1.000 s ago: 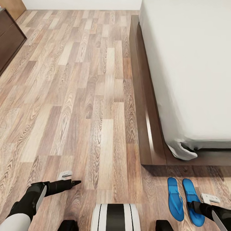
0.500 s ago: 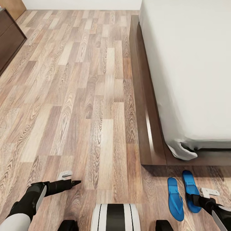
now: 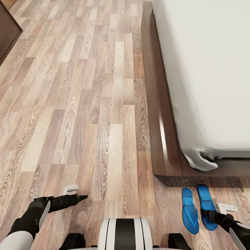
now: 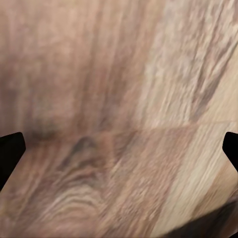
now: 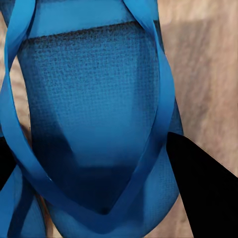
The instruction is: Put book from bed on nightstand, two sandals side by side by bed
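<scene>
The right gripper (image 3: 212,216) sits at the toe end of the right-hand sandal (image 3: 206,205), and its wrist camera shows blue sole and straps (image 5: 94,114) close up, with one dark finger (image 5: 208,188) beside the sole; whether the jaws are clamped on the sandal or just loose around it I cannot tell. That sandal's long axis runs away from the jaws toward the bed (image 3: 208,69), parallel to the other sandal (image 3: 190,210), which lies just beside it on the robot's left and a little nearer the base. Both rest on the floor (image 3: 86,114) near the foot corner of the bed frame. The right arm is plainly the nearer one. The left gripper (image 3: 77,193) hovers over bare planks well apart from them, its jaws spread wide and empty (image 4: 10,151). Count: two sandals, one bed, and a dark cabinet (image 3: 7,34) at the far left
</scene>
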Available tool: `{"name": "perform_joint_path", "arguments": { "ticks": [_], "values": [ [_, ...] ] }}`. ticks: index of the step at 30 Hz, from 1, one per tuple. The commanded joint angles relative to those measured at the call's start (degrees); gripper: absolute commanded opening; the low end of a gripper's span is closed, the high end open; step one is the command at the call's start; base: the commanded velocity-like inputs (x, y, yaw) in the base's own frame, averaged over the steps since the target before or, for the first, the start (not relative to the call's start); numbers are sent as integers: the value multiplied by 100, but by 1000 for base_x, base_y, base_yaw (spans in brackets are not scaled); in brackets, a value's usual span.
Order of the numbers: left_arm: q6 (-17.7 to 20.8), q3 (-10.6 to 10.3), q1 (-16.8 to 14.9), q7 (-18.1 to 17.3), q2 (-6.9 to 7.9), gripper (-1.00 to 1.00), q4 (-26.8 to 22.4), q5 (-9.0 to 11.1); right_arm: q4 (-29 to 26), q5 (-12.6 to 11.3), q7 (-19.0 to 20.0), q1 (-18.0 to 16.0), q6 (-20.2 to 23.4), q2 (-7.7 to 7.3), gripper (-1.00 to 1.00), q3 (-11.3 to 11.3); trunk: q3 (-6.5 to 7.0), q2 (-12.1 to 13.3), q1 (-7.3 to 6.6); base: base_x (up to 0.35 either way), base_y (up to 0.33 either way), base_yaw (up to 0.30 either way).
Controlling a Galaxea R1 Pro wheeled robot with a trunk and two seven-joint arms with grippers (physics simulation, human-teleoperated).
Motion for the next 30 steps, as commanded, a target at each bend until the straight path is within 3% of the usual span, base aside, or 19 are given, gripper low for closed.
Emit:
{"name": "perform_joint_path", "arguments": {
  "ticks": [1,10,15,28,29,30],
  "values": [
    [28,28,-3,-51,-5,100,-7,-58,-9,-45,28,-1,42,1,-100,-19,-26,-3,1,0,0,0],
    [28,34,-3,-55,-3,100,-7,-58,-9,-44,28,-1,41,1,-100,-19,-48,-4,4,0,0,0],
    [28,35,-3,-56,-5,100,-7,-58,-9,-45,28,-1,40,1,-100,-19,-159,-11,17,0,0,0],
    [28,35,-3,-60,-1,100,-7,-58,-9,-37,28,-1,42,1,-100,-19,-159,-11,17,0,0,0],
    [28,35,-3,-60,-2,100,-7,-58,-9,-38,28,-1,43,1,100,-19,-159,-11,17,0,0,0],
    [28,35,-3,-60,-3,100,-8,-58,-9,-41,28,-1,44,1,100,-19,-159,-11,17,0,0,0]
  ]
}}
